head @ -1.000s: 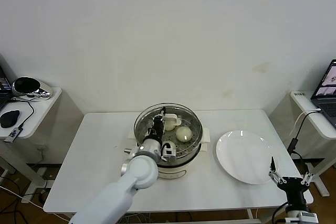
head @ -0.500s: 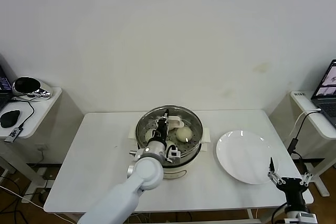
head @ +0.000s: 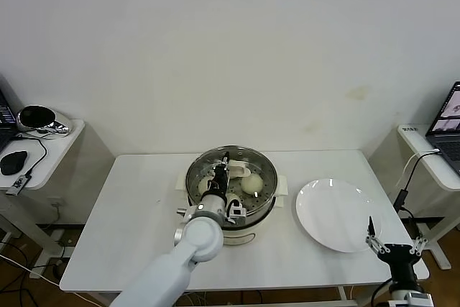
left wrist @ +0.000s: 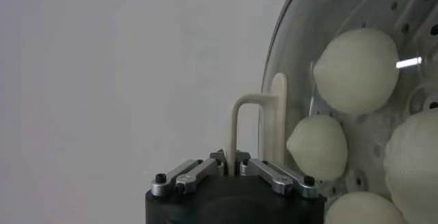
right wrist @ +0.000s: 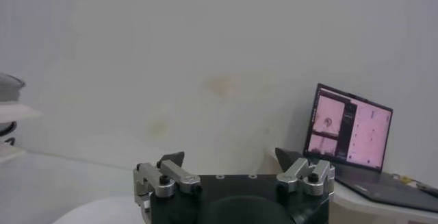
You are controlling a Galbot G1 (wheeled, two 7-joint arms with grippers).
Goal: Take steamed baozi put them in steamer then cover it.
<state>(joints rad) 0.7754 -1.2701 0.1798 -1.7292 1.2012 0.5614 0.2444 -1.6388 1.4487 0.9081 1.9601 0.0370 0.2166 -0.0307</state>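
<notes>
The steamer (head: 244, 232) stands mid-table, a shiny pot on a white base. A round glass lid (head: 248, 159) lies over its mouth; whether the rims touch I cannot tell. My left gripper (head: 224, 167) is shut on the lid's cream loop handle (left wrist: 248, 119), pinching its thin leg between the fingertips of the left gripper (left wrist: 231, 158). Through the glass I see several steamed baozi (left wrist: 357, 70) on the perforated tray, one also showing in the head view as a pale baozi (head: 251, 183). My right gripper (head: 394, 246) waits open at the table's near right corner, and the right gripper (right wrist: 230, 158) holds nothing.
A flat white plate (head: 338, 213) lies bare to the right of the pot. Side tables stand at both ends, the right one with a laptop (right wrist: 352, 126), the left one with a mouse and a dark round object (head: 37, 117).
The left gripper has carried the lid a little right and down, from off-centre at the pot's left to squarely over it. The right arm has stayed put.
</notes>
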